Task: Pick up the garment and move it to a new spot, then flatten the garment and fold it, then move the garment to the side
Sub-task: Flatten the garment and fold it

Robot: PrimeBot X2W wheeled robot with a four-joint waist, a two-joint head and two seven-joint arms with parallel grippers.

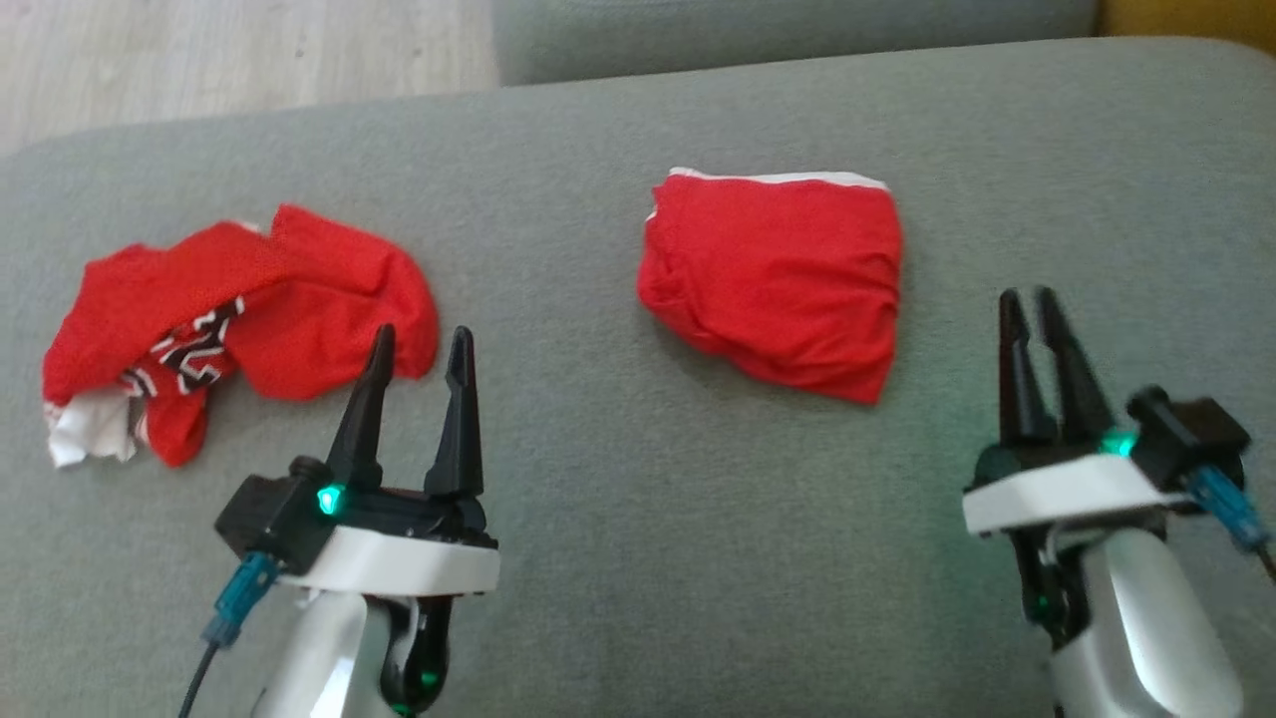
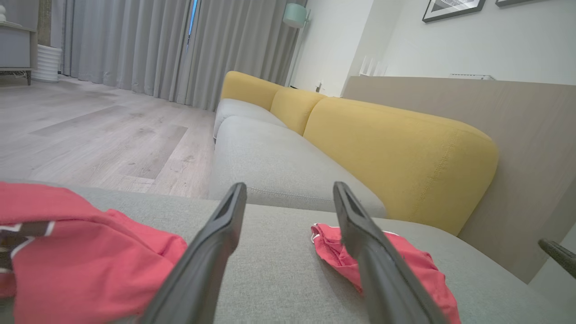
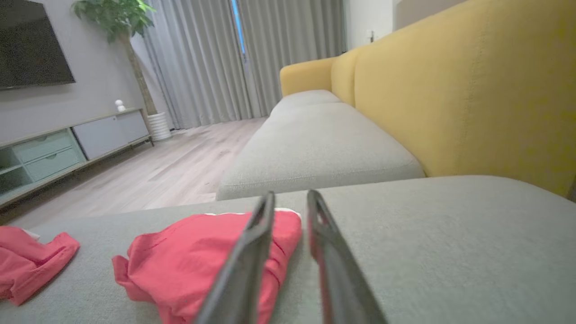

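**Folded garment** (image 1: 773, 279): a red cloth packet, roughly square, with a thin white hem along its far edge and soft creases at its near left corner. I see it lying flat on the grey sofa seat (image 1: 618, 519), right of centre.

**Crumpled garment** (image 1: 249, 309): also red, bunched in a loose heap at the left of the seat. A black-and-white patterned band and a white patch show at its near left end. The two garments lie well apart.

**Left gripper** (image 1: 422, 339): my fingers stand wide apart with nothing between them. The tips are near the right edge of the crumpled heap, and I cannot tell whether they touch it.

**Right gripper** (image 1: 1027, 297): slightly blurred in the head view. The fingers are close together with a narrow gap between them, and they hold nothing. It sits near the folded garment, to its right and nearer to me.

**Surroundings:** a yellow backrest (image 2: 396, 148) borders the seat, with pale wood floor (image 1: 199, 60) and grey curtains (image 2: 135, 45) beyond.
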